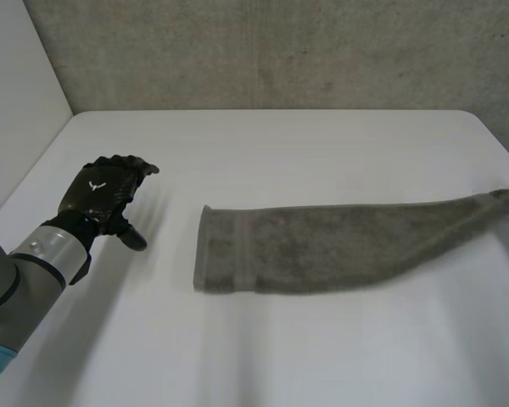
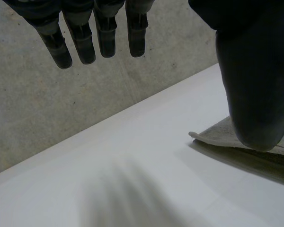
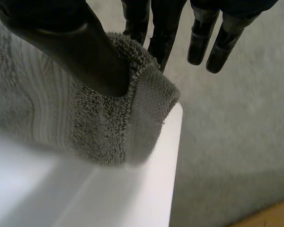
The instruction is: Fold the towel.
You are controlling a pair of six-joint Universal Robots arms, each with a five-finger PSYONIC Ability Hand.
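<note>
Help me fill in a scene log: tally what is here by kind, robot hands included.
grey towel: 1
white table: 1
black robot hands: 2 (left hand, right hand)
Total: 4

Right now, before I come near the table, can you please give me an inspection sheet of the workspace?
Surface: white table, no marks seen.
Job's things: grey towel, a long narrow strip across the table, one end raised at the robot's right.
Clutter: nothing seen.
Hands: left hand open, fingers straight, apart from the towel's hemmed end; right hand pinches the other end under its thumb.
Cables: nothing seen.
Surroundings: grey concrete floor behind the table.
</note>
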